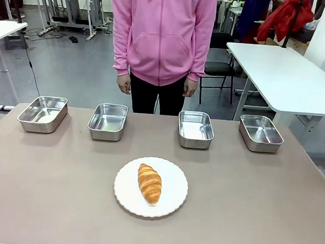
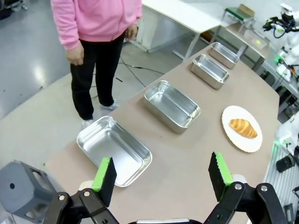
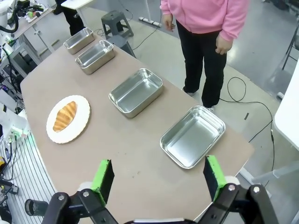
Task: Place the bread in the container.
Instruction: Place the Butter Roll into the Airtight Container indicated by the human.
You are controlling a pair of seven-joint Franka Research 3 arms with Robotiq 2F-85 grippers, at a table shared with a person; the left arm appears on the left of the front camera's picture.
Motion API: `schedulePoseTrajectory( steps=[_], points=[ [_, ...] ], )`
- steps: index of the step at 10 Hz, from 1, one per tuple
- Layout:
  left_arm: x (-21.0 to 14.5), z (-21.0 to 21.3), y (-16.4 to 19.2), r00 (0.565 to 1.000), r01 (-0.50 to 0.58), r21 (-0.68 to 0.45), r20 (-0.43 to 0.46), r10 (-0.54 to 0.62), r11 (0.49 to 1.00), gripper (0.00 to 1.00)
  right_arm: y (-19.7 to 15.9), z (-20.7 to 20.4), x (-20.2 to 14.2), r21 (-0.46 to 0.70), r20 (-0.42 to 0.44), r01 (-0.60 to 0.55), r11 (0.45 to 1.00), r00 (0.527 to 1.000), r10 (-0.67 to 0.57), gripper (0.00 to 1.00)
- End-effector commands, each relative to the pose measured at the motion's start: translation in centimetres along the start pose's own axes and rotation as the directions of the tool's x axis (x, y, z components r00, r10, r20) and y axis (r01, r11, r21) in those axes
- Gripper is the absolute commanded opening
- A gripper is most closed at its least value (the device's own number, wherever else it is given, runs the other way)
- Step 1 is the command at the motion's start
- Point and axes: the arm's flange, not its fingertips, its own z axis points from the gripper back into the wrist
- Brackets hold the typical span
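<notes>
No writing, label or number can be read on anything here.

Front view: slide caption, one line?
Croissant on white plate, four empty steel pans in a row behind, person in pink at the far side.

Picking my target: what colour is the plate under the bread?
The plate is white; front view shows it best.

golden-brown croissant [image 1: 149, 183], its glossy crust striped with darker ridges; plain white plate [image 1: 175, 181] with a scalloped edge; matte tan bench [image 1: 46, 192]. four stainless-steel pans [image 1: 42, 113] [image 1: 107, 121] [image 1: 196, 129] [image 1: 260, 133] shine mirror-silver. the person's hoodie [image 1: 162, 32] is plain pink, the trousers [image 1: 145, 95] black. the left end effector [image 2: 161, 165] and right end effector [image 3: 158, 167] are black, their pads [image 2: 101, 172] bright green.
</notes>
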Motion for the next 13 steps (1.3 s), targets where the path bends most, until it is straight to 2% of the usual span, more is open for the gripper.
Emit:
schedulePoseTrajectory(
  steps=[1, 4, 5, 13],
  points=[
    [0.03, -0.51, -0.75, 0.999, -0.053, 0.031, -0.007, 0.053, 0.998, 1.00, 0.29, -0.18, -0.03, -0.011, 0.036, -0.007, 1.000, 0.999, 0.007, 1.00],
    [0.17, -1.25, -0.62, 0.995, -0.080, 0.057, -0.049, 0.083, 0.995, 1.00, 0.06, 0.11, 0.08, -0.002, 0.005, 0.001, 1.000, 1.000, -0.001, 1.00],
    [0.18, -0.32, -0.02, 0.999, -0.052, 0.034, -0.007, 0.052, 0.998, 1.00, 0.06, 0.11, 0.08, -0.002, 0.005, 0.001, 1.000, 1.000, -0.001, 1.00],
    [0.18, -0.32, -0.02, 0.999, -0.052, 0.034, -0.007, 0.052, 0.998, 1.00, 0.06, 0.11, 0.08, -0.002, 0.005, 0.001, 1.000, 1.000, -0.001, 1.00]
  ],
)
